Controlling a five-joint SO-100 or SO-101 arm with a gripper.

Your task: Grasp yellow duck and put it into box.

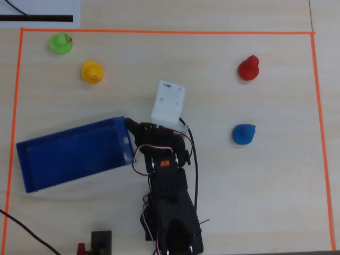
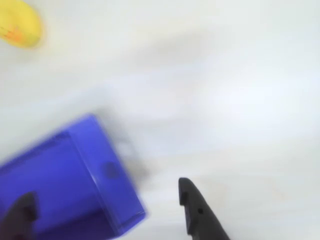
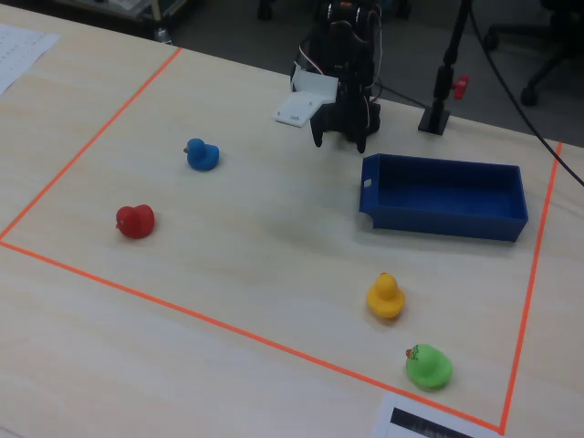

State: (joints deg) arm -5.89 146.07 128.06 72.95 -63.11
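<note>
We should reach our black gripper (image 2: 105, 210) (spread wide, holding nothing) from beside the shallow blue plastic box (image 1: 32, 154) over to the small yellow rubber duck (image 1: 92, 71).

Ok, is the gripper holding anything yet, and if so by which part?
Nothing is held. The gripper is open and empty beside the box; the yellow duck sits untouched on the table.

Black arm (image 1: 170, 196), white boxy head (image 1: 168, 103), red and white cables (image 1: 139, 156), small orange marking, black fingers (image 2: 200, 212).
</note>
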